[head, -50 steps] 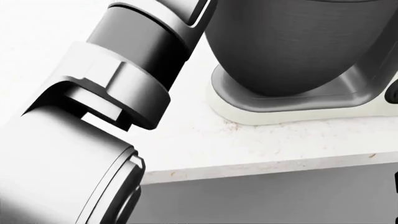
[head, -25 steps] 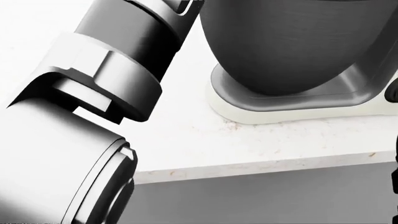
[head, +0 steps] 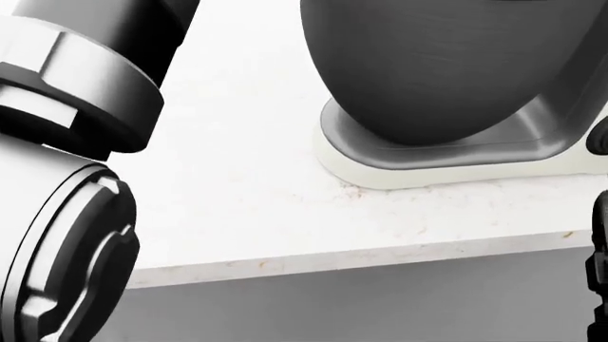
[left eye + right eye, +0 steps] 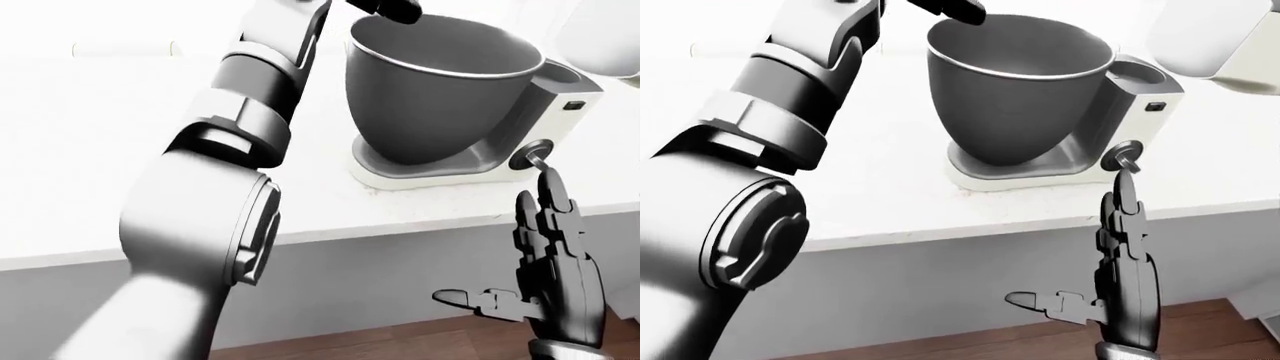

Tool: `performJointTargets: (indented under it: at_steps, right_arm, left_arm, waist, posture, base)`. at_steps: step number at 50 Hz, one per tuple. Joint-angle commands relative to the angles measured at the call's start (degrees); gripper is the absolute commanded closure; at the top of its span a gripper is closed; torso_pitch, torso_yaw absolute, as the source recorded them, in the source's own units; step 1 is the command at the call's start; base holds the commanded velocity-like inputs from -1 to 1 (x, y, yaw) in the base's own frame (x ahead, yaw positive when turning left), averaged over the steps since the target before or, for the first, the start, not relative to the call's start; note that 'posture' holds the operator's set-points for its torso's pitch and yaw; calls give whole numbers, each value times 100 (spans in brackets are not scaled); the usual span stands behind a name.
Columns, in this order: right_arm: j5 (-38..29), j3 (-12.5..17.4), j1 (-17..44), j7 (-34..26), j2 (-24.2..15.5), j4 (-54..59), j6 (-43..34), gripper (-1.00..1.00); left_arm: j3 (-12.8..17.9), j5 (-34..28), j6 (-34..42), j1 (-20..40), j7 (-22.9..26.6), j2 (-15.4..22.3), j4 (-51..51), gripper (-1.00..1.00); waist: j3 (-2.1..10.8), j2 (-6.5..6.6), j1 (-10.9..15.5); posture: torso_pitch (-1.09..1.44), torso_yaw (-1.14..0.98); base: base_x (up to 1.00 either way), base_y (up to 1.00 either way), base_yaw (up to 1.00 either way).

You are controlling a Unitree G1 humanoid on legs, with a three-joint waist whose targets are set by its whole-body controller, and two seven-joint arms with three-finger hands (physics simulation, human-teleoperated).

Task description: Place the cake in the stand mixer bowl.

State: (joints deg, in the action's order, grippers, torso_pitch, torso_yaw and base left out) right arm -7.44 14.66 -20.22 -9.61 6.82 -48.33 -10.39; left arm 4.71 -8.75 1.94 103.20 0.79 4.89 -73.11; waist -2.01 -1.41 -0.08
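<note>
The stand mixer's dark metal bowl [image 4: 440, 90] stands on its white base [image 4: 430, 178] on the white counter [image 4: 90, 157]; its lower part fills the top of the head view [image 3: 437, 64]. My left arm [image 4: 250, 112] rises from the lower left. My left hand [image 4: 387, 7] is at the top edge over the bowl's left rim; only dark fingertips show, the rest is cut off. No cake shows in any view. My right hand [image 4: 500, 247] is open and empty, fingers straight up, below the counter edge near the mixer's knob [image 4: 535, 155].
The mixer's white head [image 4: 600, 34] is tilted up at the top right. The counter's edge [image 3: 380, 256] runs across the head view, with a grey cabinet face [image 4: 380, 300] below it and brown wood floor [image 4: 400, 345] at the bottom of the eye views.
In the head view my left arm has swung left and up, uncovering more of the counter beside the mixer. The mixer has barely shifted.
</note>
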Motion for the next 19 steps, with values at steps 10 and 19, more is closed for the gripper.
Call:
performJointTargets:
  at_steps: [10, 19]
  right_arm:
    - [-18, -50, 70, 66, -56, -183, 158, -100]
    - [-52, -112, 74, 113, -76, -166, 147, -100]
  left_arm:
    - [117, -162, -260, -17, -31, 491, 99, -100]
    - [194, -225, -314, -138, 19, 716, 50, -100]
  waist:
    - [130, 13, -25]
    - [135, 47, -31]
  posture:
    - [0, 0]
    - [0, 0]
  base:
    - [0, 0, 0]
    - [0, 0, 0]
